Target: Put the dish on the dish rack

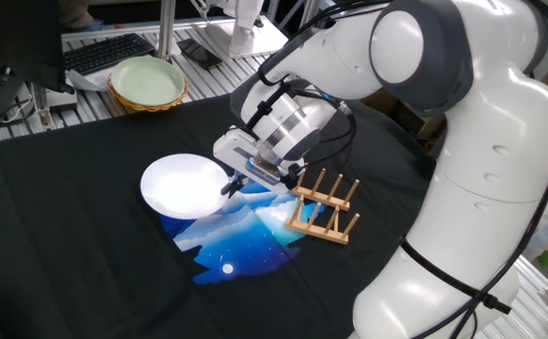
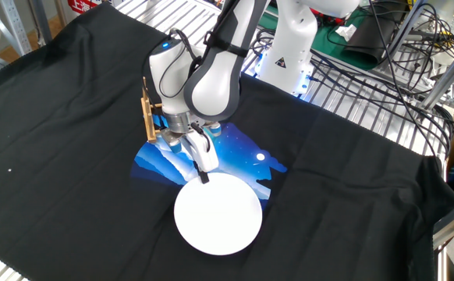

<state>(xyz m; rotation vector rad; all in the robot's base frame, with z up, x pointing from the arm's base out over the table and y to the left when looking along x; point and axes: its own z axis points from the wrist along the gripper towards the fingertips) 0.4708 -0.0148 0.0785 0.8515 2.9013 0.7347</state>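
Observation:
The dish [image 1: 185, 185] is a plain white round plate lying on the black cloth, left of the dish rack [image 1: 323, 207], a small wooden rack with upright pegs. My gripper [image 1: 229, 186] reaches down at a slant to the dish's right rim, and its fingers look closed on that rim. In the other fixed view the gripper [image 2: 203, 176] meets the far edge of the dish [image 2: 218, 213], with the dish rack [image 2: 147, 117] partly hidden behind my wrist. The dish appears to rest flat on the cloth.
A pale green bowl with a woven rim [image 1: 147, 82] stands at the back left next to a keyboard [image 1: 109, 52]. A blue and white print [image 1: 241, 235] marks the cloth under the dish and rack. The robot base [image 2: 289, 47] and wire shelving stand behind.

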